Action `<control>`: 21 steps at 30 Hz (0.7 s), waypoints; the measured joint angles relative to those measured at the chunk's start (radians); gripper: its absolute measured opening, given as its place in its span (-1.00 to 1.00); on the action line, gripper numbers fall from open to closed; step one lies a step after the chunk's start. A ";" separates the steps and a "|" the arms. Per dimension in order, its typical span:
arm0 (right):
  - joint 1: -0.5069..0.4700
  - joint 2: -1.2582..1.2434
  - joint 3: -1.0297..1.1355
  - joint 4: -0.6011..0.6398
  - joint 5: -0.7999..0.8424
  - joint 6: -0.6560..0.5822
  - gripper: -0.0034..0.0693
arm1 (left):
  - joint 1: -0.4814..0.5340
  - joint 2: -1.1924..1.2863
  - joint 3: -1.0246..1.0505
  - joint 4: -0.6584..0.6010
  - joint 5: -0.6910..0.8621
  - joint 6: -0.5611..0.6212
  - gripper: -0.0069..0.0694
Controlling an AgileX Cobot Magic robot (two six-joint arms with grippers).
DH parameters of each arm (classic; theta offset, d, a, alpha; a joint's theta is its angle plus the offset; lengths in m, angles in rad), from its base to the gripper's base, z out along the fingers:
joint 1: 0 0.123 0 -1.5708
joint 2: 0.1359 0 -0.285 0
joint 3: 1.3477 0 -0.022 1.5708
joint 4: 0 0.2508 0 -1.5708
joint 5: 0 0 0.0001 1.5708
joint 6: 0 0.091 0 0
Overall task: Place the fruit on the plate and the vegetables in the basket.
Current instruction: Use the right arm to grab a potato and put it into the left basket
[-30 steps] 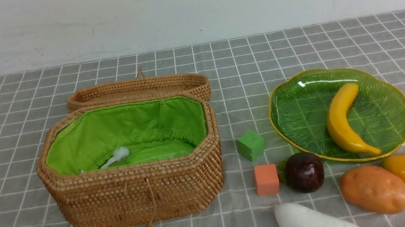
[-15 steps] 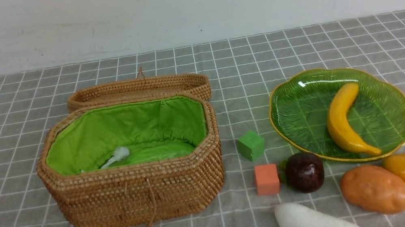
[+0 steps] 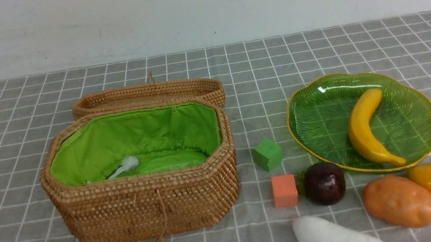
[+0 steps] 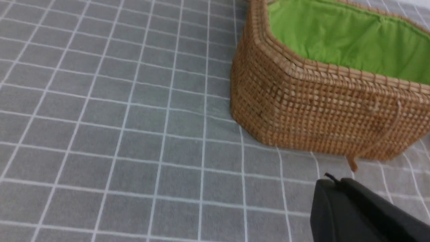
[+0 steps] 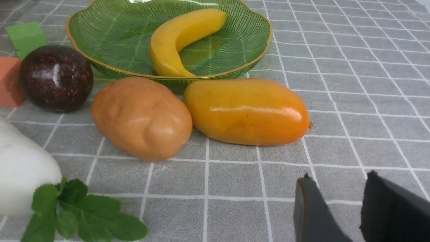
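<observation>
Mango snug beside potato: could knock it if pinched off-centre. Right gripper parted, empty; left gripper closed.

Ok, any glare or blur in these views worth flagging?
Front view: sharp, a white glare streak on the plate. Left wrist view: slightly soft, the basket looks smeared. Right wrist view: crisp, bright highlights on the mango and mangosteen.
</observation>
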 joint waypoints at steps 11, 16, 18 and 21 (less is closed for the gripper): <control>0.000 0.000 0.000 0.000 0.000 0.000 -0.24 | 0.129 -0.134 0.313 0.008 -0.260 0.000 -0.84; 0.000 0.000 0.000 0.000 0.001 0.000 -0.24 | 0.130 -0.134 0.372 0.009 -0.262 0.000 -0.84; 0.000 0.000 0.000 0.000 0.001 0.000 -0.24 | 0.130 -0.134 0.373 0.010 -0.268 0.000 -0.83; 0.000 0.000 0.000 0.000 0.001 0.000 -0.24 | 0.131 -0.134 0.373 0.012 -0.270 0.000 -0.83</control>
